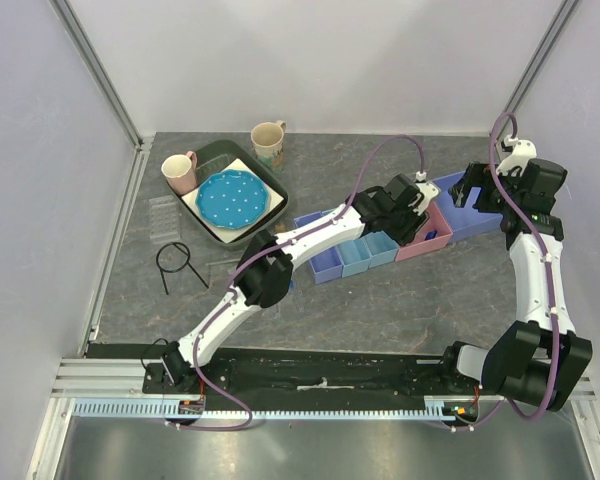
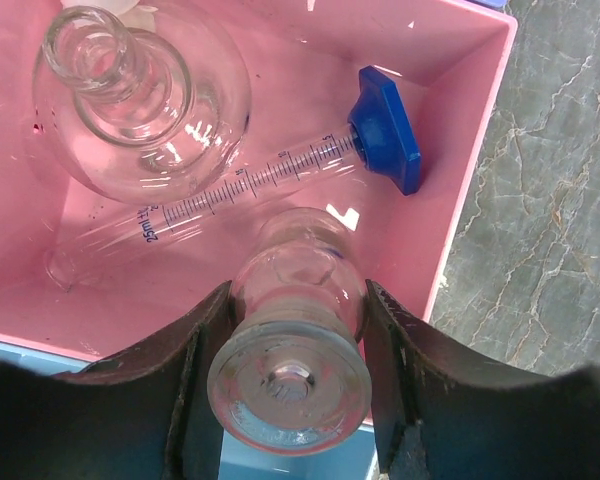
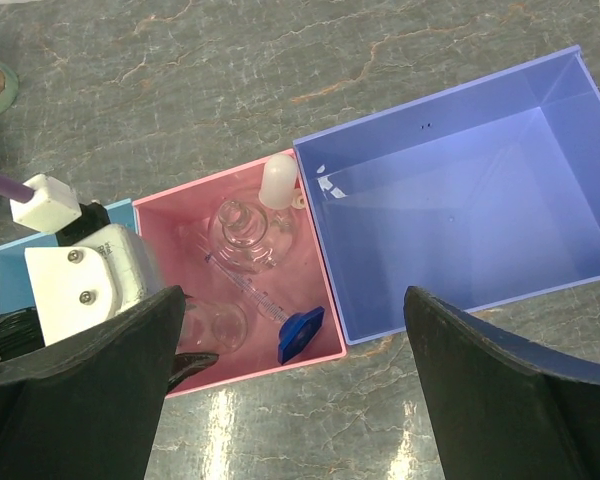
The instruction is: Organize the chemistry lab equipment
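Left gripper holds a glass vessel over the pink bin; right gripper is wide open and empty.

The left gripper point(image 2: 298, 290) has its two black fingers point(image 2: 190, 370) about half closed, pressed on both sides of a small clear glass vessel point(image 2: 290, 385), which is just above the near part of the pink bin point(image 2: 472, 190). Inside this bin a round flask point(image 2: 140, 100) stands in the far corner, and the cylinder point(image 2: 250, 190) lies on its side beside it, with its blue base toward the bin wall. The right gripper point(image 3: 295, 300) hovers over the border between the pink bin and the big blue bin point(image 3: 460, 200), with nothing between its fingers. The wire frame point(image 1: 159, 258) lies on the table point(image 1: 430, 300) at the far left, well apart from the bins.
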`<act>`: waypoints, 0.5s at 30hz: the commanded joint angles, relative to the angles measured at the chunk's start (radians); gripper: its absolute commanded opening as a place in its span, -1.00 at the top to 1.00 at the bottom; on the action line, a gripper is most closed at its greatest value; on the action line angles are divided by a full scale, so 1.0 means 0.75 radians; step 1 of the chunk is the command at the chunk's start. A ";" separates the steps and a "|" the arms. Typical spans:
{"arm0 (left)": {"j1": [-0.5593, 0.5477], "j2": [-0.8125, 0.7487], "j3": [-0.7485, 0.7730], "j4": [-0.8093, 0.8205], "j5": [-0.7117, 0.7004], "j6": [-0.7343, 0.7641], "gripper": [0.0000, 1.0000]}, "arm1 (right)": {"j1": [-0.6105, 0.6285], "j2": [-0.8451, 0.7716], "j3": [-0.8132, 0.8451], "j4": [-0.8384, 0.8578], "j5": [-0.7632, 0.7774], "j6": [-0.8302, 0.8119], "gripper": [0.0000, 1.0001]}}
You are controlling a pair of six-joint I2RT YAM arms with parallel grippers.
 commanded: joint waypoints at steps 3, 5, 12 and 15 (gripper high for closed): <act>-0.026 0.050 0.086 0.000 -0.060 0.097 -0.07 | -0.005 0.005 -0.008 0.057 -0.023 0.020 -0.96; -0.031 0.054 0.092 0.000 -0.066 0.101 -0.16 | -0.005 0.007 -0.010 0.057 -0.023 0.020 -0.96; -0.037 0.058 0.094 0.002 -0.072 0.101 -0.31 | -0.005 0.009 -0.010 0.059 -0.025 0.022 -0.96; -0.039 0.056 0.094 0.004 -0.072 0.101 -0.34 | -0.005 0.009 -0.008 0.059 -0.023 0.018 -0.96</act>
